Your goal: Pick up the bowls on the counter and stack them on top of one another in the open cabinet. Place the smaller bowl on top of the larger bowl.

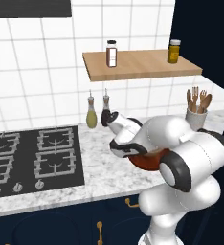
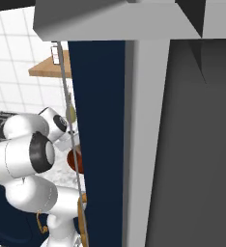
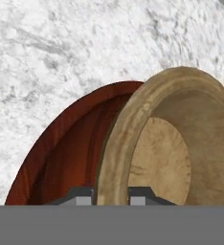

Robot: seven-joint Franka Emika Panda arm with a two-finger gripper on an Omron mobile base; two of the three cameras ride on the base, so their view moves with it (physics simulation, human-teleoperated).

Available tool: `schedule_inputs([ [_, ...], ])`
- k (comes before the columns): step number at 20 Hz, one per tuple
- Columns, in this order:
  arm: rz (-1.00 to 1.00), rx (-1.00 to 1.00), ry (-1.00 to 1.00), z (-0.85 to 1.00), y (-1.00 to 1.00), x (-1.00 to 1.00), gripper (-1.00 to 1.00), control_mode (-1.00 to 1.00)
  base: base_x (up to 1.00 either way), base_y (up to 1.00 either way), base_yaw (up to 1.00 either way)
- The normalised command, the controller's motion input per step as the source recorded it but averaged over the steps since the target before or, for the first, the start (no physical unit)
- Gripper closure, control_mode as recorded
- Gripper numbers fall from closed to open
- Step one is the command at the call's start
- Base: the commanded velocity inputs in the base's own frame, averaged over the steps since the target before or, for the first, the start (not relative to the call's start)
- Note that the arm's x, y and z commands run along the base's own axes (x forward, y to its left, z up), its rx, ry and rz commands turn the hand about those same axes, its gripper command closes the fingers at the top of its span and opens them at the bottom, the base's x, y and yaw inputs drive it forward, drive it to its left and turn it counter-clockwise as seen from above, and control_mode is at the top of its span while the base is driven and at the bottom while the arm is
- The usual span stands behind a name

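While we had the small tan bowl (image 3: 166, 143) pinched by its rim in our gripper (image 3: 112, 196), it hung just over the big red-brown bowl (image 3: 66, 158) on the counter (image 3: 61, 57). Neither bowl had reached the cabinet.

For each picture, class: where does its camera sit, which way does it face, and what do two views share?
Left base view: behind the arm's left, facing the counter and stove; arm lower right.
Right base view: behind its right, facing a navy panel; arm lower left.
Hand view: along the gripper, its fingers straddling the smaller bowl rim.
Shared: the larger bowl.
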Motion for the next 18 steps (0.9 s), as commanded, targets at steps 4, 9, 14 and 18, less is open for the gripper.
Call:
schedule_inputs([
  [4, 0.0, -0.04, 0.0, -0.3, 0.0, 0.07, 1.0, -1.0, 0.0, 0.0, 0.0],
  [9, -0.01, -0.02, 0.0, 0.0, 0.0, 0.11, -1.0, -1.0, 0.0, 0.0, 0.0],
  [14, -0.07, 0.03, 0.0, 0.61, 0.12, -0.55, -1.0, -1.0, 0.0, 0.0, 0.0],
  [18, -0.08, 0.02, 0.0, 0.19, 0.3, -0.68, -1.0, -1.0, 0.0, 0.0, 0.0],
])
